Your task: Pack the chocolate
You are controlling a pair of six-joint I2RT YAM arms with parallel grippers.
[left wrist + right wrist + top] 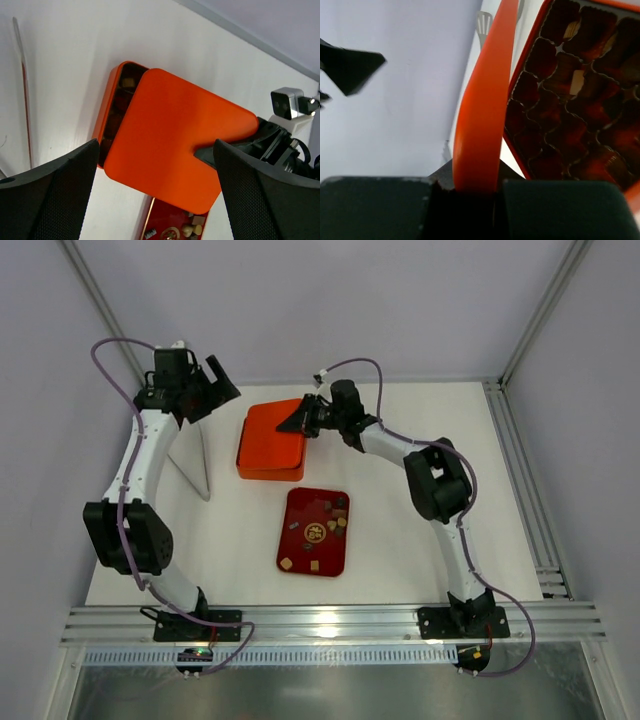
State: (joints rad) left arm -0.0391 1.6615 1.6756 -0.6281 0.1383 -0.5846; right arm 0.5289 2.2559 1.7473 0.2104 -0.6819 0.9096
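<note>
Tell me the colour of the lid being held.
The lid is plain orange; the left wrist view shows it best.

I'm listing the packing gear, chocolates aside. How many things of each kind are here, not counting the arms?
orange box: 1
orange lid, gripped in the right pincer: 1
dark red tray: 1
tongs: 1
Total: 4

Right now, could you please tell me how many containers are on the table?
2: the orange box, far centre, partly under its lid; the dark red tray, just nearer. None seems hidden.
</note>
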